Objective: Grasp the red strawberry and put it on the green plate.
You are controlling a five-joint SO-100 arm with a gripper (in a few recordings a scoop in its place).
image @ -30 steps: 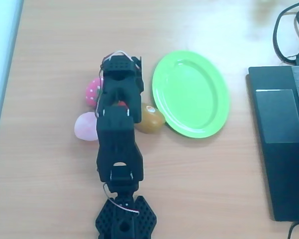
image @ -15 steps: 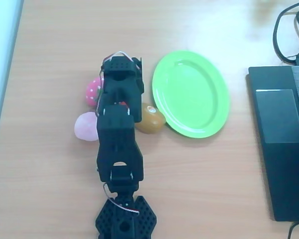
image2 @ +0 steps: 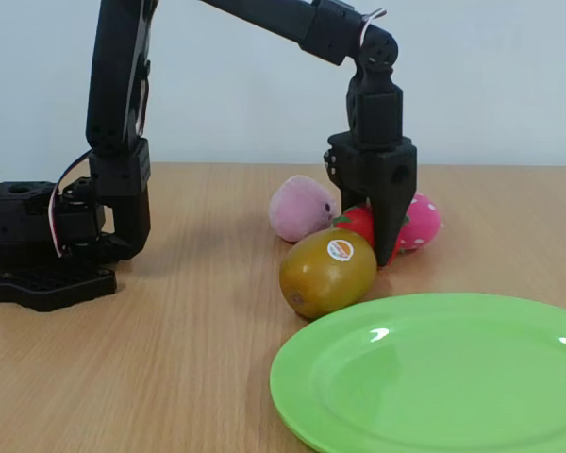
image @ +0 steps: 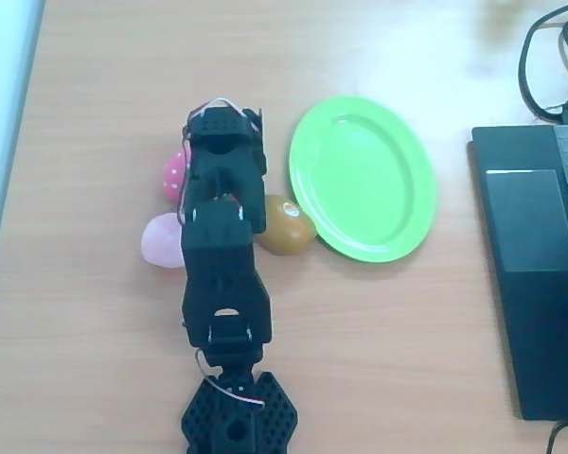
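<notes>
In the fixed view the red strawberry (image2: 357,225) rests on the table between the pale pink peach and the pink dotted strawberry. My black gripper (image2: 387,247) points straight down with its tip at the table. One finger (image2: 389,222) covers the red strawberry's right side. The second finger is hidden, so the jaw gap cannot be read. In the overhead view my wrist (image: 225,156) covers the red strawberry. The green plate (image: 363,177) lies empty to the right of the arm, and its rim (image2: 292,377) fills the fixed view's foreground.
A pink dotted strawberry (image: 174,174) and a pale peach (image: 161,240) lie left of the arm. A brown fruit (image: 284,225) touches the plate's left rim. A laptop (image: 530,255) and cables (image: 549,57) sit at the right. The arm's base (image: 232,416) is at the bottom.
My wrist has shifted slightly left in the overhead view. The glimpse of red under it has shrunk. The fruits and the plate have not moved.
</notes>
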